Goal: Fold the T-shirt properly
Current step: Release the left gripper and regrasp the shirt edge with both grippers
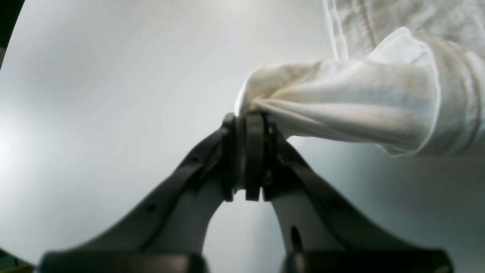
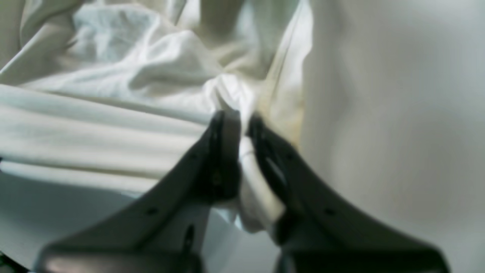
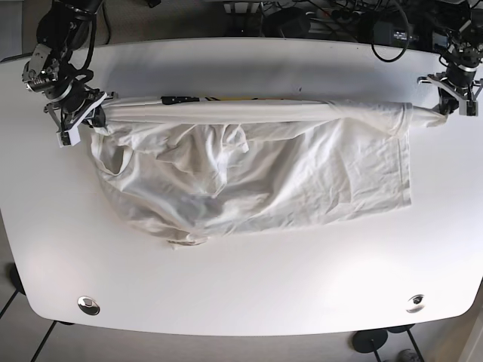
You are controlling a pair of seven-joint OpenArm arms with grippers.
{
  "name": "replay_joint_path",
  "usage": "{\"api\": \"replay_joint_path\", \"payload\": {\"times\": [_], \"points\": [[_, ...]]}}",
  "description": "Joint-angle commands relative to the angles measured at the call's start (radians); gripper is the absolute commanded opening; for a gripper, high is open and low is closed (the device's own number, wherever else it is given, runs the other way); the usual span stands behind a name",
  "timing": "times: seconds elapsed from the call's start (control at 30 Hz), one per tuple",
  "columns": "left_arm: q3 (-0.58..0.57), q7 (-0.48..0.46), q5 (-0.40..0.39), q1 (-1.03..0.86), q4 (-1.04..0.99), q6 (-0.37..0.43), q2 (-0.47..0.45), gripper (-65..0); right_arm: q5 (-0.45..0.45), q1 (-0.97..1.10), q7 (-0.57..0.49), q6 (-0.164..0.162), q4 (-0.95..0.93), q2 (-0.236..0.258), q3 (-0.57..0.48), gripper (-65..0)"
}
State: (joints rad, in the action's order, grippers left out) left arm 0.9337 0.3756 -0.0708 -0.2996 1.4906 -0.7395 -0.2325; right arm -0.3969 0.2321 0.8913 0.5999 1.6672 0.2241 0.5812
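Note:
A white T-shirt [image 3: 256, 177] lies spread and wrinkled across the white table [image 3: 241, 286], its top edge pulled taut into a long horizontal roll. My left gripper [image 1: 248, 115] is shut on the bunched right end of that edge [image 1: 341, 110]; in the base view it [image 3: 451, 104] is at the far right. My right gripper [image 2: 244, 119] is shut on a fold of the shirt [image 2: 113, 113]; in the base view it [image 3: 94, 113] is at the far left. A dark and yellow print [image 3: 196, 99] shows along the taut edge.
The table's rounded edges frame the scene, with bare surface in front of the shirt. Two metal fittings [image 3: 88, 305] [image 3: 414, 302] sit near the front corners. Cables and equipment [image 3: 339, 15] lie beyond the far edge.

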Motion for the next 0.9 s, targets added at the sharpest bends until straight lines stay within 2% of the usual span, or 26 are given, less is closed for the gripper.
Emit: {"api": "replay_joint_path", "payload": {"times": [0.03, 0.1, 0.2, 0.27, 0.37, 0.4, 0.43, 0.5, 0.57, 0.63, 0.73, 0.77, 0.9], "points": [[0.054, -0.010, 0.010, -0.016, 0.014, 0.041, -0.023, -64.6, 0.036, 0.023, -0.039, -0.013, 0.021, 0.027, 0.015, -63.1], [0.069, -0.008, 0.012, -0.019, 0.012, 0.041, -0.023, -64.4, 0.036, 0.036, -0.041, -0.011, 0.021, 0.027, 0.015, -63.1], [0.064, -0.008, 0.012, -0.036, 0.015, 0.041, -0.023, -64.0, 0.034, 0.056, -0.041, 0.012, 0.040, 0.027, 0.015, -63.1], [0.063, -0.008, 0.012, -0.036, 0.012, 0.041, -0.023, -61.9, 0.036, 0.077, -0.041, 0.019, 0.075, -0.001, 0.015, -62.9], [0.054, -0.007, 0.012, -0.036, 0.012, 0.041, -0.023, -40.6, 0.036, 0.083, -0.037, 0.019, 0.112, -0.013, 0.012, -62.5], [0.044, -0.007, 0.012, -0.036, 0.012, 0.041, -0.023, -36.2, 0.036, 0.083, -0.036, 0.016, 0.112, -0.015, 0.012, -59.9], [0.032, -0.007, 0.012, -0.036, 0.012, 0.041, -0.023, -31.8, 0.036, 0.083, -0.036, 0.016, 0.113, -0.015, 0.012, -51.4], [0.031, -0.007, -0.021, -0.034, 0.018, 0.041, -0.023, -30.6, 0.036, 0.083, -0.036, 0.018, 0.115, -0.015, 0.013, -37.4], [0.028, -0.005, -0.134, -0.037, 0.018, 0.041, -0.028, -30.3, 0.034, 0.083, -0.036, 0.018, 0.115, -0.027, 0.013, -27.1], [0.028, 0.030, -0.255, -0.039, 0.021, 0.041, -0.051, -30.1, 0.034, 0.083, -0.039, 0.018, 0.132, -0.032, 0.013, -25.2], [0.023, 0.148, -0.358, -0.019, 0.028, 0.041, -0.095, -30.1, 0.034, 0.083, -0.039, 0.019, 0.153, -0.035, 0.013, -25.2], [-0.002, 0.188, -0.366, 0.040, 0.026, 0.041, -0.094, -30.1, 0.034, 0.083, -0.039, 0.019, 0.155, -0.036, 0.013, -25.2], [-0.121, 0.282, -0.278, 0.176, 0.021, 0.041, -0.086, -30.0, 0.034, 0.077, -0.041, 0.019, 0.173, -0.064, 0.013, -25.2]]}}
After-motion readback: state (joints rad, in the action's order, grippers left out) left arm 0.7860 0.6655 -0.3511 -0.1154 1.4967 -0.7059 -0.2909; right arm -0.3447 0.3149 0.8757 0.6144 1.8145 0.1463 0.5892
